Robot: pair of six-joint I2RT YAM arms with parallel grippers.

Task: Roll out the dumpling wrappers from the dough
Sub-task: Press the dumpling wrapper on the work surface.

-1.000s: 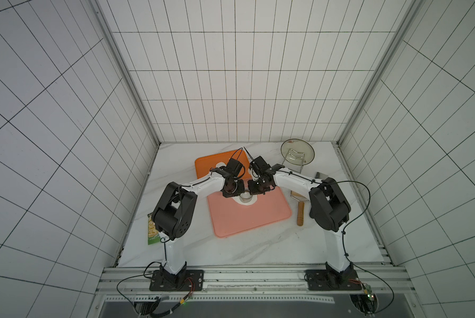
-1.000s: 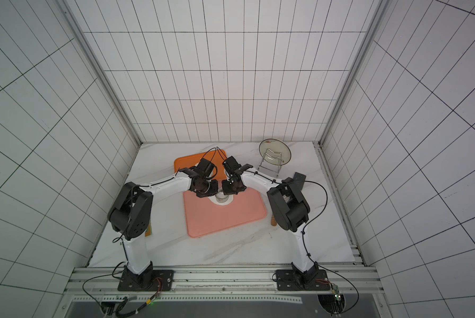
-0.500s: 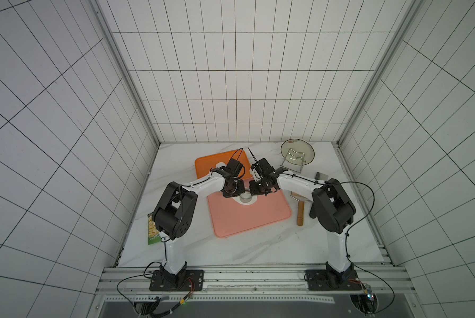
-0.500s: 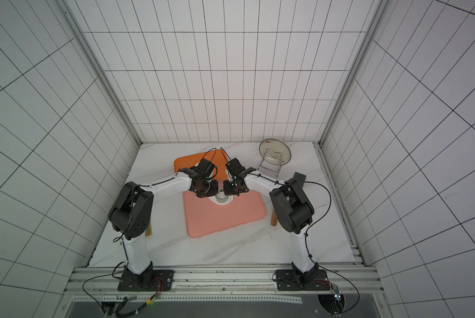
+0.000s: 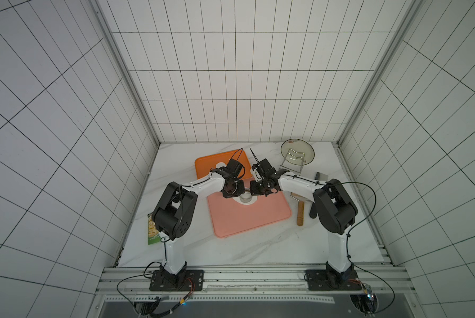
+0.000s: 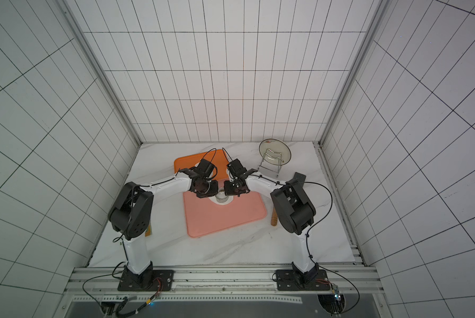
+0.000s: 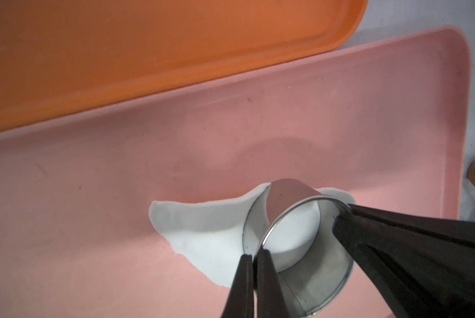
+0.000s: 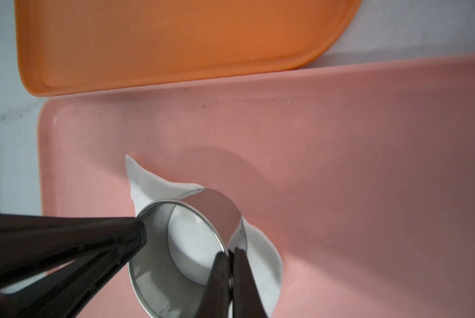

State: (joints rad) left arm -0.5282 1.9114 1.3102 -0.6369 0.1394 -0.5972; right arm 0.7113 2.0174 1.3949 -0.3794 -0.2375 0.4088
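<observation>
A steel ring cutter stands on the dough, a thin ragged white sheet on the pink mat. Through the ring shows a round white patch of dough. My left gripper is shut on the ring's rim, one finger inside and one outside. My right gripper pinches the opposite rim the same way. On the orange tray, a white dumpling wrapper peeks out behind the left wrist.
A wooden rolling pin lies on the table right of the mat, beside a dark handle. A glass plate in a wire rack stands at the back right. A green packet lies by the left arm's base.
Almost nothing has changed. The right wrist has shifted very slightly, and both grippers stay shut on the ring cutter over the dough.
</observation>
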